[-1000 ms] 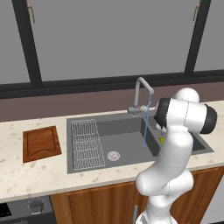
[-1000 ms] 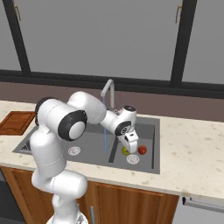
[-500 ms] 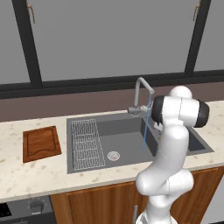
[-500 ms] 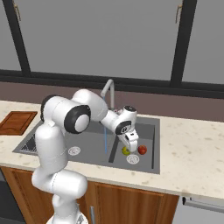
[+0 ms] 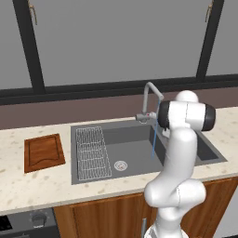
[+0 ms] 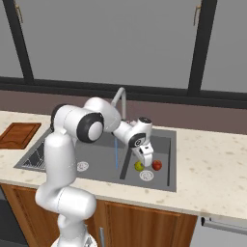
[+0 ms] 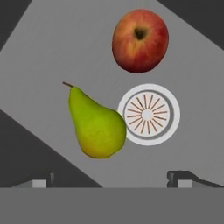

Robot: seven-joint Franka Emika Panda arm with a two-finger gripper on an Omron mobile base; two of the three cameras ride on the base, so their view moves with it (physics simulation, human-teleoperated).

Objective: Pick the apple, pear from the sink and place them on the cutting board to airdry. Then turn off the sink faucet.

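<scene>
Left base view: dark grey sink (image 5: 186,160) set in a speckled light counter (image 5: 42,186). Main basin holds a wire rack (image 5: 93,153) on its left side and a round drain (image 5: 120,165) on the floor. Silver sink faucet (image 5: 150,100) stands at the back rim, a thin blue water stream (image 5: 153,142) falling from the spout into the basin. Cutting board (image 5: 43,152) lies on the counter left of the sink, apart from it, nothing on it. The white arm covers the smaller right compartment. Dark window frames and a brown sill behind; wooden cabinet fronts below.

Right base view: gripper (image 6: 145,159) hangs low over the smaller right compartment, above the pear (image 6: 139,166). Pear and apple (image 6: 157,165) sit side by side on the compartment floor, pear to the left, a white drain (image 6: 146,175) just in front of them. Water stream runs into the main basin. Cutting board at far left on the counter.

Hand view: jaws spread wide, holding nothing; finger tips (image 7: 181,178) at the bottom edge. Pear lies on the grey floor with its stem up-left, its body touching or overlapping the edge of the round drain. Apple lies beyond the drain, apart from the pear.
</scene>
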